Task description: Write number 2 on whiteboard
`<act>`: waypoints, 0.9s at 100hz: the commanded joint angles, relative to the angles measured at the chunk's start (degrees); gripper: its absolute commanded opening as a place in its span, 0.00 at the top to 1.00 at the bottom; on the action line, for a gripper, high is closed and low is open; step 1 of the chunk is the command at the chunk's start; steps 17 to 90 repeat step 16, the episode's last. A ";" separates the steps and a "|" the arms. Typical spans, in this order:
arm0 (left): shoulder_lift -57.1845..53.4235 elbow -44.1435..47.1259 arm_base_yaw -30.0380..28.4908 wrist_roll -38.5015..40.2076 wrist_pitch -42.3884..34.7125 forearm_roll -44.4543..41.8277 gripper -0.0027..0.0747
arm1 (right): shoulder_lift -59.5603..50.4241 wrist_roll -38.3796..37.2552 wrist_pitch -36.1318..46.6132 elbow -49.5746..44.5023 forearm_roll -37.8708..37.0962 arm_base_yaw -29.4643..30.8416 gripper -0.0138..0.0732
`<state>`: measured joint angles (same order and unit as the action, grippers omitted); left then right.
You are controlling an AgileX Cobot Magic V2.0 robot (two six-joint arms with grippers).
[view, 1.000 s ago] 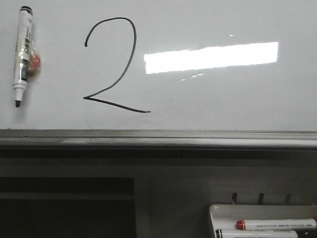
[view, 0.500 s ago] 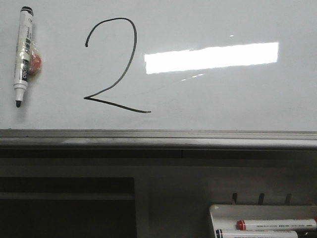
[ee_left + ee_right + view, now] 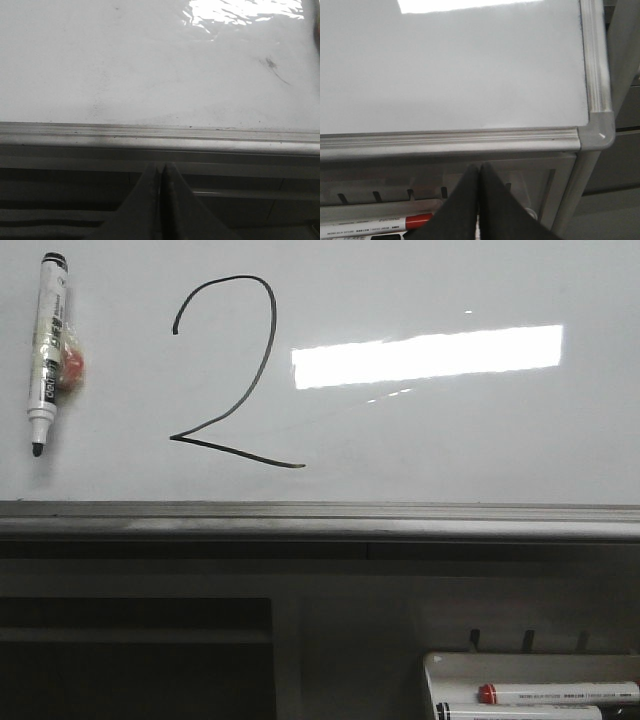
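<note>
A large black hand-drawn number 2 (image 3: 232, 375) stands on the glossy whiteboard (image 3: 450, 440), left of a bright light reflection. A black-capped marker (image 3: 46, 350) sticks upright to the board at far left, tip down. My left gripper (image 3: 160, 167) is shut and empty, below the board's grey lower rail (image 3: 160, 137). My right gripper (image 3: 479, 169) is shut and empty, below the rail (image 3: 450, 141) near the board's lower right corner. Neither gripper shows in the front view.
A small white marker tray (image 3: 530, 685) below the board at the right holds a red-capped marker (image 3: 555, 693) and another marker; the red one also shows in the right wrist view (image 3: 375, 225). A dark shelf opening (image 3: 135, 655) lies under the rail at left.
</note>
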<state>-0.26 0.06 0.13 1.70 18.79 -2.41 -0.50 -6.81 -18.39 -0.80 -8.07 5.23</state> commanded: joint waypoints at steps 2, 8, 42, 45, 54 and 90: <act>-1.55 0.61 -0.13 0.44 -3.77 -0.08 0.99 | -1.24 0.26 0.75 -1.38 -0.68 0.42 0.90; -1.55 0.61 -0.13 0.44 -3.77 -0.08 0.99 | -1.24 0.26 0.75 -1.38 -0.68 0.42 0.90; -1.55 0.61 -0.13 0.44 -3.77 -0.08 0.99 | -1.24 0.26 0.75 -1.38 -0.68 0.42 0.90; -1.55 0.61 -0.13 0.44 -3.77 -0.08 0.99 | -1.24 0.26 0.75 -1.38 -0.68 0.42 0.90; -1.55 0.61 -0.13 0.44 -3.77 -0.08 0.99 | -1.24 0.26 0.75 -1.38 -0.68 0.42 0.90; -1.55 0.61 -0.13 0.44 -3.77 -0.08 0.99 | -1.24 0.26 0.75 -1.38 -0.68 0.42 0.90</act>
